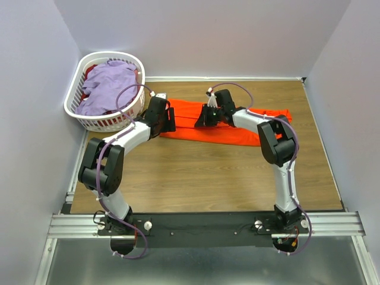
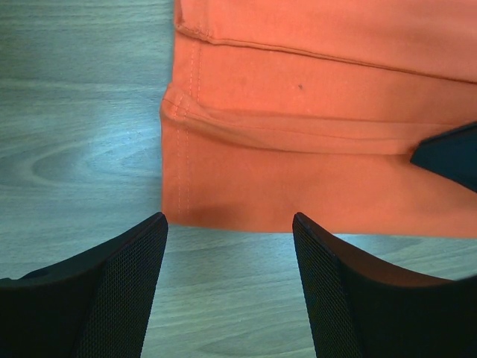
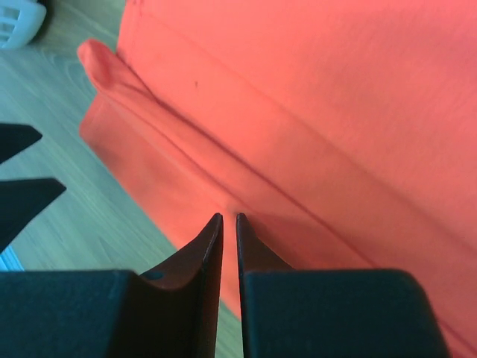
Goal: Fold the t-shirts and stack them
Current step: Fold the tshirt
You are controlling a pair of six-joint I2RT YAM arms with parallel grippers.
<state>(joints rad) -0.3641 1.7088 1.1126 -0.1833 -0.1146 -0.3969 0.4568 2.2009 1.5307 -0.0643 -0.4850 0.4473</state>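
Right claw (image 3: 229, 217) pinches bright orange cloth t-shirt (image 3: 335, 112) fold; left claw (image 2: 229, 218) gapes empty. Mid-fold: you likely need left shut on the hem next.

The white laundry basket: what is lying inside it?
Inside the laundry basket a lavender t-shirt lies crumpled on top. A bit of red cloth shows beside it. Whatever lies deeper is covered by the lavender one.

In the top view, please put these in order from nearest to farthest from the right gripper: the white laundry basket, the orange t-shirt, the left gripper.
1. orange t-shirt: directly at the jaws of the right gripper, mid-table.
2. left gripper: to its left, at the shirt's left end.
3. white laundry basket: far-left corner of the table.
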